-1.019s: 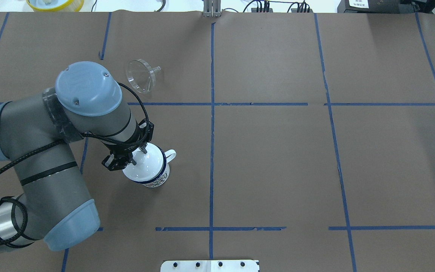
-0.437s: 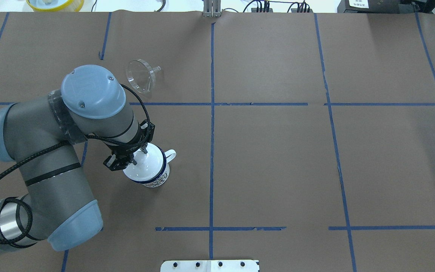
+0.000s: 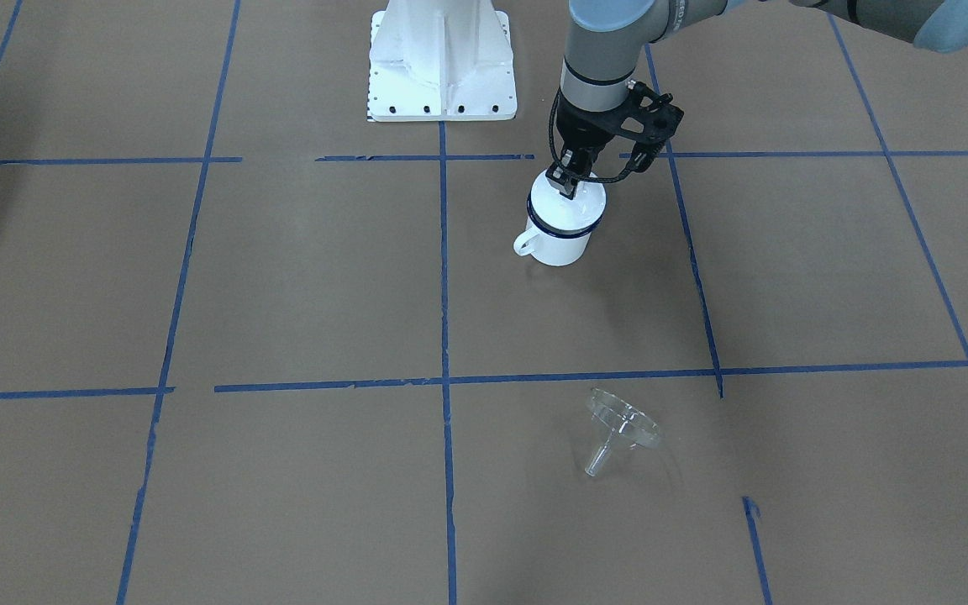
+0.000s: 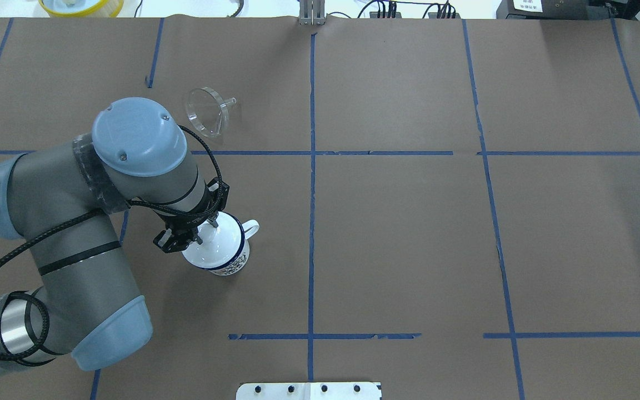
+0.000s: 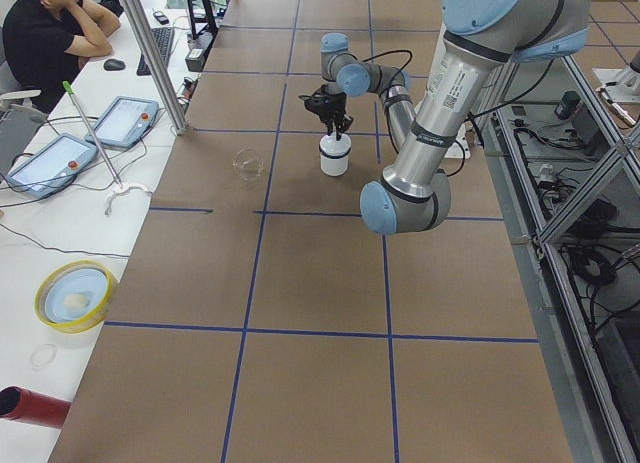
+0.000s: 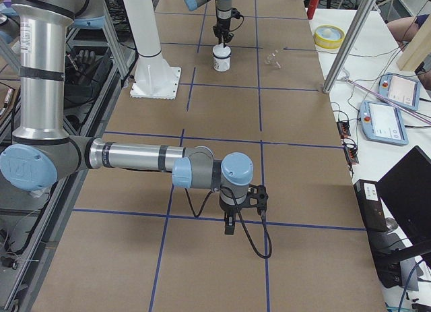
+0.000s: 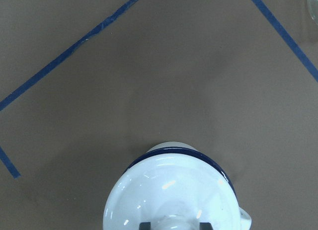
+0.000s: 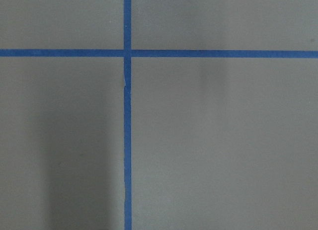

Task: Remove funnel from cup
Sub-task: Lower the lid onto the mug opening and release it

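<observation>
The cup (image 4: 232, 261), a white mug with a dark blue rim, stands upright left of the table's middle, right of it in the front view (image 3: 564, 245). A white domed lid (image 4: 219, 244) covers it. My left gripper (image 4: 204, 229) is over the lid, its fingers shut on the lid's knob, as the left wrist view (image 7: 174, 225) shows. The clear funnel (image 4: 209, 111) lies on its side on the table, apart from the cup and beyond it; it also shows in the front view (image 3: 623, 424). My right gripper (image 6: 229, 228) hangs over bare table far from the cup; it is open.
Blue tape lines (image 4: 312, 166) cross the brown table cover. The robot's white base plate (image 3: 440, 84) is at the near edge. A yellow bowl (image 4: 81, 5) and cables lie past the far edge. An operator (image 5: 55, 33) sits at the side table.
My left arm's elbow has shifted slightly to the right and the gripper has barely moved at the lid. The cup, lid and funnel have stayed in place.
</observation>
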